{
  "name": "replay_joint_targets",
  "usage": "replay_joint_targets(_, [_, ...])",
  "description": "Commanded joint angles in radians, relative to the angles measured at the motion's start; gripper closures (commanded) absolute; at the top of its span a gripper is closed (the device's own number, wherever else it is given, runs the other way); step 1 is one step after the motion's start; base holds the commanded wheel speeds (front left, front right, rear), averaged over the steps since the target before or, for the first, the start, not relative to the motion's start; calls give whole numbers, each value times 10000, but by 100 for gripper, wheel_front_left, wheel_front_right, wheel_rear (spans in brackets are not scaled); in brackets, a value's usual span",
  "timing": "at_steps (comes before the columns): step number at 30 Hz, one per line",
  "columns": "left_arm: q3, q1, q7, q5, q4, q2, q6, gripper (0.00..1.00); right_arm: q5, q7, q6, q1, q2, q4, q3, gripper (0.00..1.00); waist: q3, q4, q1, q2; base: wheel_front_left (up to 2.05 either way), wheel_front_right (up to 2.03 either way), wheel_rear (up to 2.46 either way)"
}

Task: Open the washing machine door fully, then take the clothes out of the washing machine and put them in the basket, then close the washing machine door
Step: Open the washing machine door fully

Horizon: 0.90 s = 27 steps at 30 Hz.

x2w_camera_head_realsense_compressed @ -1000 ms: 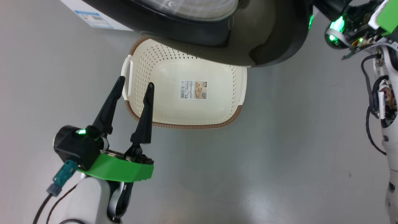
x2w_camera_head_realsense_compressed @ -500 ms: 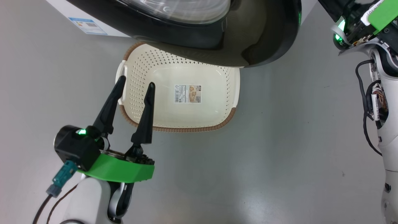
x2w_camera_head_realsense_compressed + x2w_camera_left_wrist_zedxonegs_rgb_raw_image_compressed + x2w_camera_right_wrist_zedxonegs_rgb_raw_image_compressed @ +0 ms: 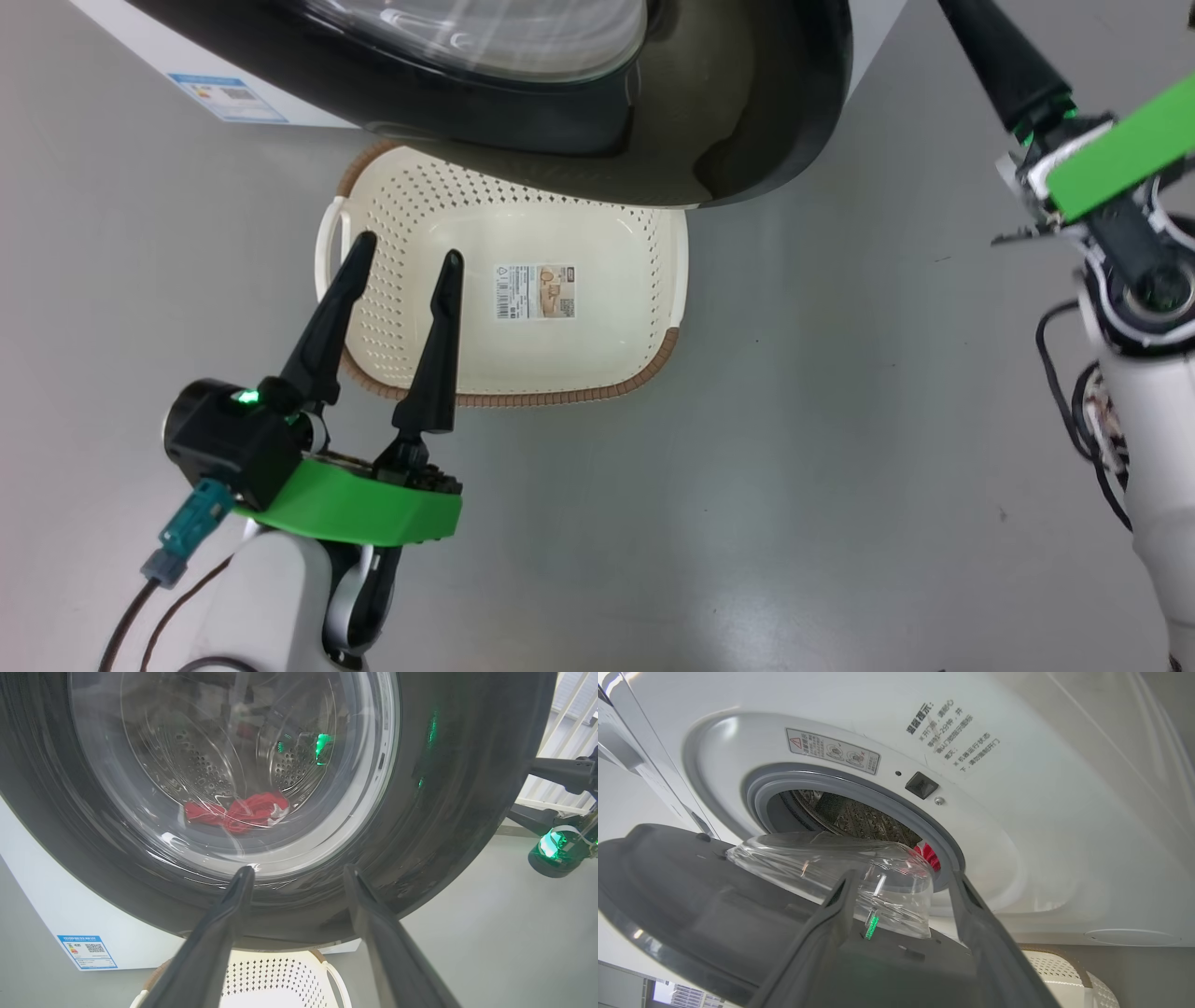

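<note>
Bright even light, glare on floor (image 3: pixel 766 579)

holds left gripper (image 3: pixel 408 246) spread, fingertips (image 3: pixel 449 266) over left rim of basket (image 3: pixel 523 399); has washing machine door (image 3: pixel 775 93) overhanging far side of basket, grey floor (image 3: pixel 747 485) around basket.

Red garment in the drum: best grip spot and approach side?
Pinch the red garment at its raised middle fold, from the front through the drum mouth, angling down: it lies crumpled low inside. The washing machine door probably needs opening wider first.
</note>
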State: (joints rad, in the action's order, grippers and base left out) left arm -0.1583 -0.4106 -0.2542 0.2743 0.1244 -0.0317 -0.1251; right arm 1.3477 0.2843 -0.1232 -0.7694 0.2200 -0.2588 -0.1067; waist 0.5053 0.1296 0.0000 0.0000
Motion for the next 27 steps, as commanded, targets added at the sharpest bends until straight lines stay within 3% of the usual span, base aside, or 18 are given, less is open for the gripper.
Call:
replay_joint_targets(1, [303,8,-76,0,-157,-185,-56,0,-411,-555,-75,436,144,544,-400,0,-33,-66,0,0,0,0,0])
replay_joint_targets(7, [327,26,-76,-50,-63,-185,-56,0,-1726,-2635,-75,1126,704,716,-1207,0,-136,-197,0,0,0,0,0])
replay_joint_targets(14, [392,114,-76,-152,61,-185,-56,0,-3637,-5213,-75,1771,963,-141,-1871,0,-386,-327,0,0,0,0,0])
replay_joint_targets(19, [557,182,-76,-158,56,-185,-56,0,-5299,-5451,-75,2126,447,-207,-996,0,-482,-435,0,0,0,0,0])
replay_joint_targets(23, [658,187,-76,-178,12,-185,-56,0,-6805,-5456,-75,2732,-535,576,411,0,-519,-480,0,0,0,0,0])
replay_joint_targets(27, [709,192,-76,-175,1,-185,-56,0,-7809,-5458,-75,3487,-1211,1182,1035,0,-610,-525,0,0,0,0,0])
